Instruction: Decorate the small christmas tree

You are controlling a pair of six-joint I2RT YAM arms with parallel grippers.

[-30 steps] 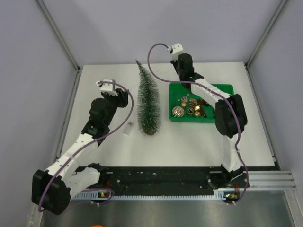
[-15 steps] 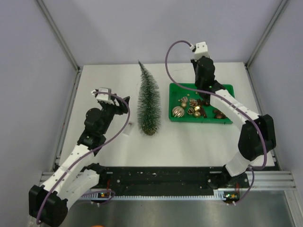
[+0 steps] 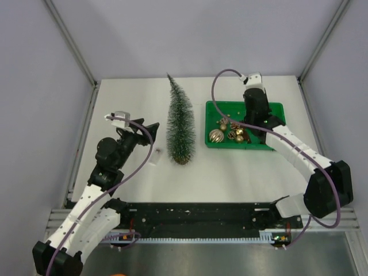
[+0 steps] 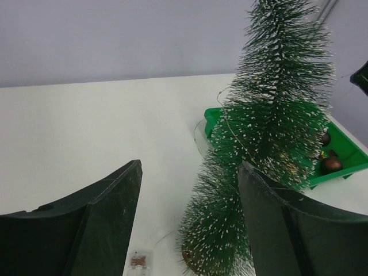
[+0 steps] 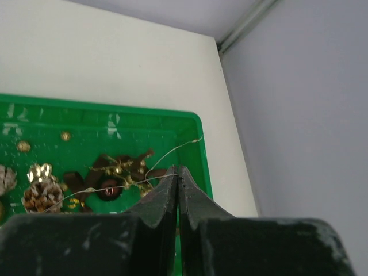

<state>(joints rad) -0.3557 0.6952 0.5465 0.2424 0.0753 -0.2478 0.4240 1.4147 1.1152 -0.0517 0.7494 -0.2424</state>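
Left end effector (image 4: pixel 190 172) spread, right end effector (image 5: pixel 178 173) pinching wire (image 5: pixel 172 148)

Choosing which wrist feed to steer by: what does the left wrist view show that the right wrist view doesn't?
Only the left wrist view: the small christmas tree standing upright, a small box on the table beside its base, and the left jaws wide open. Only the right wrist view: the right jaws shut, apparently pinching the thin wire, and a pine cone in the tray. Both: the green tray, that wire and the white table.
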